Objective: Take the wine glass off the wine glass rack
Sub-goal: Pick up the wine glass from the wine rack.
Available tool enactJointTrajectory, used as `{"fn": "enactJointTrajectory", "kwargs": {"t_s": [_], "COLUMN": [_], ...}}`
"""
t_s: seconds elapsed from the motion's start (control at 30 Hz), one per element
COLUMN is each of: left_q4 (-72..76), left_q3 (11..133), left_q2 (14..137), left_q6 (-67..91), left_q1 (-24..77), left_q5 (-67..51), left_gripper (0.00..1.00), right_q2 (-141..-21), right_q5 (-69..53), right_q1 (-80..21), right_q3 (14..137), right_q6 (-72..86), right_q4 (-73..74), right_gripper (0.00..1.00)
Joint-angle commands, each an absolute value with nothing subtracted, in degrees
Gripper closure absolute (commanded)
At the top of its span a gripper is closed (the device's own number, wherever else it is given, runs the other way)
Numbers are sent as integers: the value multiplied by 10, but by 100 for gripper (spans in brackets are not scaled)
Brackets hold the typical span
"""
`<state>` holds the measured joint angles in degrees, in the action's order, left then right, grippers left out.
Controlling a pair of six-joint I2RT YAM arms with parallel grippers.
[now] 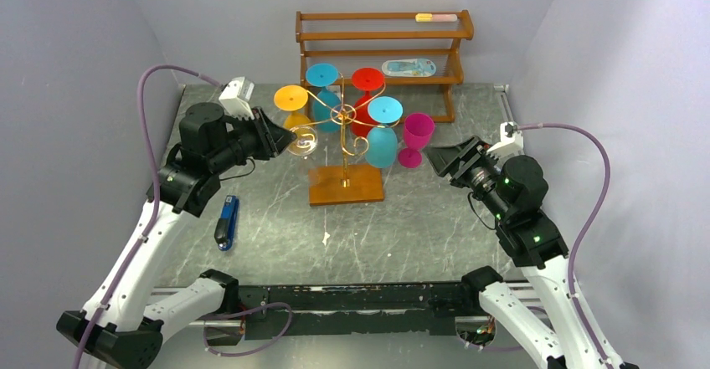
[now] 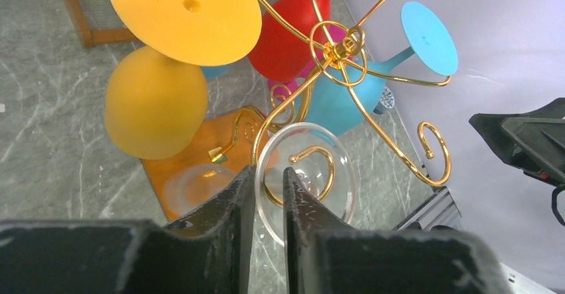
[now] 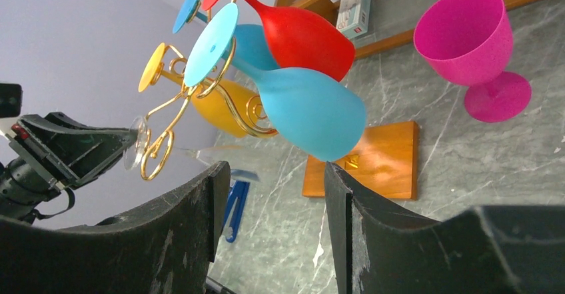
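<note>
The left gripper point(image 2: 268, 175) pinches the clear glass point(image 2: 336, 194) hanging at the rack's point(image 1: 346, 183) nine o'clock. The right gripper point(image 1: 429, 154), at three o'clock, gapes empty.

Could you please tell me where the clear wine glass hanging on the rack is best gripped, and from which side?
Grip the clear wine glass by the rim of its flat foot, coming from the outer left of the wine glass rack. It hangs upside down, foot over a scroll arm, so it likely slides outward; coloured glasses crowd the other sides.
</note>
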<state>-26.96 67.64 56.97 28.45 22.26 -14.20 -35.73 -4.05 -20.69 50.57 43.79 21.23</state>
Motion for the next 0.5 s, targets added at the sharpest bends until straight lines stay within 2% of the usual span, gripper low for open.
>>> {"fn": "enactJointTrajectory", "kwargs": {"t_s": [0.0,0.1,0.3,0.47], "left_q4": [-264,-273,-269,-248], "left_q3": [670,680,683,677], "left_q2": [560,567,567,563], "left_q6": [282,278,285,312], "left_q1": [217,217,217,217], "left_q5": [-148,-150,-158,-186], "left_gripper": [80,82,95,95], "right_q2": [-355,-359,-361,-367], "right_q5": [-34,-39,-39,-40], "right_q1": [-206,-206,-206,-206], "right_q3": [508,511,509,514], "right_q6": [441,441,442,442], "right_q4": [204,201,196,191], "right_gripper": [42,42,42,42]}}
